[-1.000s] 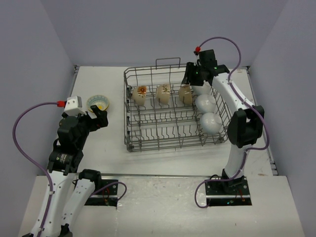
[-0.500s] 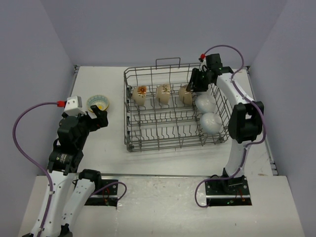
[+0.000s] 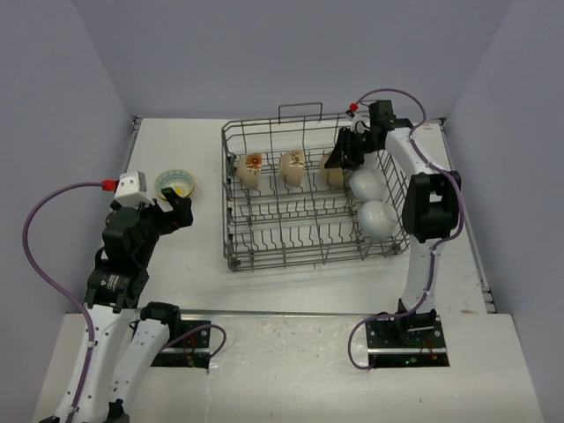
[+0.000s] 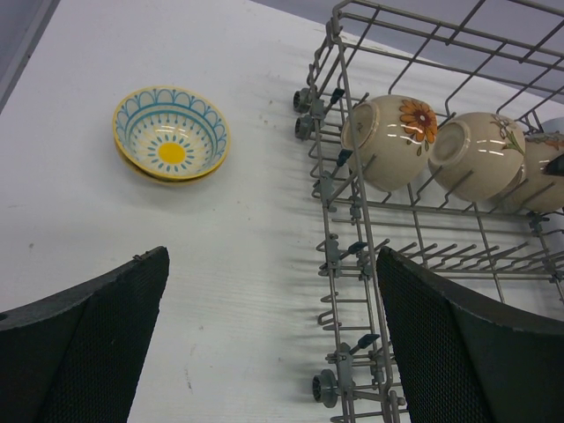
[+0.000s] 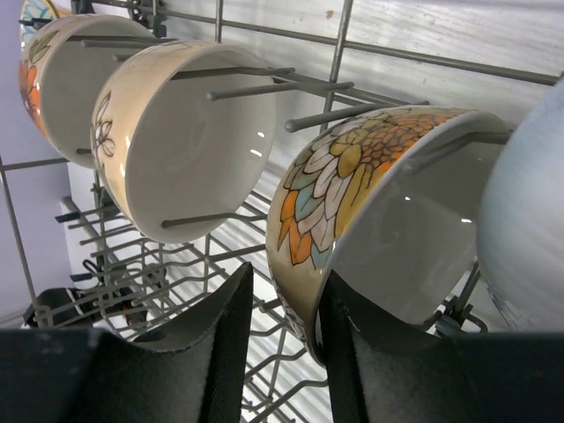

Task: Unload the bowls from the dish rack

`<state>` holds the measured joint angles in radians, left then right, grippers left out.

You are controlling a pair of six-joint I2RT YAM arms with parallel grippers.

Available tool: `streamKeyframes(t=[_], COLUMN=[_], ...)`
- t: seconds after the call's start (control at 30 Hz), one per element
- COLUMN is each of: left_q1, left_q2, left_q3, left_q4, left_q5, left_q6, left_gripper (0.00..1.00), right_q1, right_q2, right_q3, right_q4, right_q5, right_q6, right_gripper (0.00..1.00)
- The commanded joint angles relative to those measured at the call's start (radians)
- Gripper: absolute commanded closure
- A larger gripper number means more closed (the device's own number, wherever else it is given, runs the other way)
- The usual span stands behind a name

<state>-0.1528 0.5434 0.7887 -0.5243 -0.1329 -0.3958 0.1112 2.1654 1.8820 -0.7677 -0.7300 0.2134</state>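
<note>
The grey wire dish rack stands mid-table. Three cream patterned bowls stand on edge in its back row, and three white bowls sit at its right side. My right gripper reaches into the rack over the rightmost cream bowl. In the right wrist view this gripper straddles that bowl's rim, one finger inside against the wall, the other finger outside with a small gap. My left gripper hovers open over bare table beside the rack.
A teal-rimmed bowl with a yellow centre rests upright on the table left of the rack, just beyond my left gripper. Rack tines pass between the standing bowls. A white bowl crowds the right finger's side.
My right gripper has dropped into the rack at the rightmost cream bowl, and its jaws have narrowed around the rim. The left arm has not moved.
</note>
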Motion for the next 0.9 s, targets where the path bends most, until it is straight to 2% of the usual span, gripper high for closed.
streamKeyframes(t=[0.0, 0.1, 0.27, 0.5, 0.6, 0.73, 0.87], left_q1=[-0.007, -0.007, -0.007, -0.007, -0.007, -0.007, -0.007], left_q2=[0.0, 0.0, 0.0, 0.001, 0.0, 0.0, 0.0], left_q3=[-0.006, -0.006, -0.006, -0.006, -0.006, -0.006, -0.006], left_q4=[0.043, 0.043, 0.043, 0.043, 0.043, 0.043, 0.043], left_q5=[0.009, 0.009, 0.01, 0.01, 0.01, 0.009, 0.007], left_q6=[0.032, 0.032, 0.032, 0.032, 0.032, 0.032, 0.032], left_gripper=[0.0, 0.0, 0.0, 0.0, 0.0, 0.0, 0.0], right_q1=[-0.01, -0.011, -0.021, -0.033, -0.035, -0.038, -0.041], right_q2=[0.045, 0.048, 0.04, -0.022, -0.056, -0.119, -0.137], right_q3=[0.052, 0.062, 0.06, -0.021, -0.064, -0.113, -0.124], right_q4=[-0.054, -0.053, -0.036, 0.167, 0.253, 0.474, 0.56], right_q5=[-0.21, -0.27, -0.359, -0.567, -0.606, -0.66, -0.667], right_q6=[-0.04, -0.046, -0.042, 0.069, 0.164, 0.32, 0.427], right_gripper=[0.65, 0.76, 1.0, 1.0, 1.0, 1.0, 1.0])
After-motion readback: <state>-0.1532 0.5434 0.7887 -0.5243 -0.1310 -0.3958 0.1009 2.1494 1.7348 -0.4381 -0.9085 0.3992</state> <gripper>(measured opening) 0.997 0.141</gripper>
